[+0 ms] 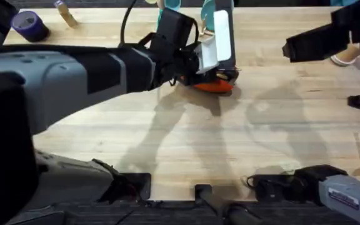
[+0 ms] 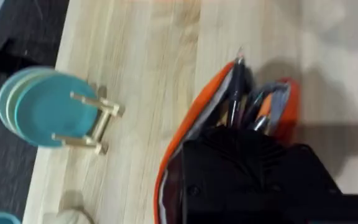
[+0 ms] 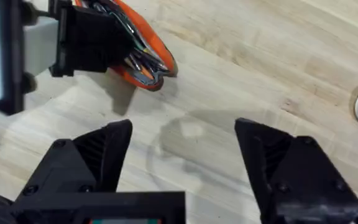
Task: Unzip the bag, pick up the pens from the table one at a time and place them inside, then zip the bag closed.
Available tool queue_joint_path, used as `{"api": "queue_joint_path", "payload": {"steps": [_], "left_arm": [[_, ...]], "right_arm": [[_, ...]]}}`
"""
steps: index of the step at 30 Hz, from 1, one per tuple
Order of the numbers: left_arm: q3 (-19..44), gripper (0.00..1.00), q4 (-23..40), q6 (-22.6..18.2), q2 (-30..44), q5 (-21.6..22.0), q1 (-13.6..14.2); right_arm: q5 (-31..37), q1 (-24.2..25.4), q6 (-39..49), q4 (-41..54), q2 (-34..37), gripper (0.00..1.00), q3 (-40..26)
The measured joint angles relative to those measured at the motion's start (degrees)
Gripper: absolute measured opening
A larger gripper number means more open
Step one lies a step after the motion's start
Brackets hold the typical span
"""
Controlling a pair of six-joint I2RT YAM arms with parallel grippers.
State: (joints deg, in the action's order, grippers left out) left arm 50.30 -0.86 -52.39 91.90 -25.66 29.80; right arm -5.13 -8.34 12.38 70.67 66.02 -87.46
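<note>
Nearest the camera, the left arm rises large and grey from the lower left and reaches across the pale wooden table (image 1: 186, 150) toward its far middle; the right arm's base sits at the near right edge. The right gripper (image 3: 182, 165) hangs above bare planks to the right of the pouch, its two black fingers (image 3: 95, 152) spread wide with nothing between them. Farther out, the left gripper (image 1: 214, 74) is down at the orange pencil pouch (image 1: 212, 86), which lies on the far middle of the table with its zipper open and its mouth gaping; those fingers are closed. In the left wrist view a black pen (image 2: 235, 90) stands inside the pouch among other slim items. Beyond the pouch, teal plates (image 2: 39, 107) lean in a small wooden rack (image 2: 97, 122); a purple tape roll (image 1: 30, 26) lies at the far left.
</note>
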Motion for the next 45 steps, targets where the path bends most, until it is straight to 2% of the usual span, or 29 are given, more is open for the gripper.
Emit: {"api": "queue_joint_path", "payload": {"steps": [5, 14, 15, 16, 17, 21, 22, 36, 45], "left_arm": [[0.00, 0.042, 0.17, -0.19, 1.05, 3.25, -0.27], [0.00, 0.042, 0.15, -0.17, 1.05, 5.53, -1.22], [0.00, 0.071, 0.15, -0.27, 1.05, 5.66, -1.24], [0.00, 0.164, 0.17, -0.41, 1.05, 5.97, -1.25], [0.00, 0.301, 0.07, -0.71, 1.03, 6.35, -1.29], [0.00, 0.909, -0.29, -0.80, 1.05, 7.41, -1.94], [0.00, 0.972, -0.32, -0.74, 1.05, 7.44, -2.03], [0.00, 0.993, -2.78, -0.61, 0.75, 7.50, -2.03], [0.00, 0.993, -2.56, 3.75, -4.19, 8.24, -2.03]], "right_arm": [[-0.02, 0.00, 0.00, 0.00, 0.00, 0.997, 0.00], [-0.02, 0.00, 0.00, 0.02, 0.00, 0.997, 0.00], [-0.02, 0.00, 0.00, 0.00, 0.00, 0.996, 0.00], [0.00, 0.00, 0.00, 0.02, 0.00, 0.997, 0.00], [-0.02, 0.00, 0.00, 0.02, 0.00, 0.997, 0.00], [-0.02, 0.00, 0.00, 0.00, 0.00, 0.997, 0.00], [0.00, 0.00, 0.00, 0.02, 0.00, 0.997, 0.00], [0.00, 0.00, 0.00, 0.02, 0.00, 0.997, 0.00], [0.00, 0.00, 0.00, 0.02, 0.00, 0.997, 0.00]]}}
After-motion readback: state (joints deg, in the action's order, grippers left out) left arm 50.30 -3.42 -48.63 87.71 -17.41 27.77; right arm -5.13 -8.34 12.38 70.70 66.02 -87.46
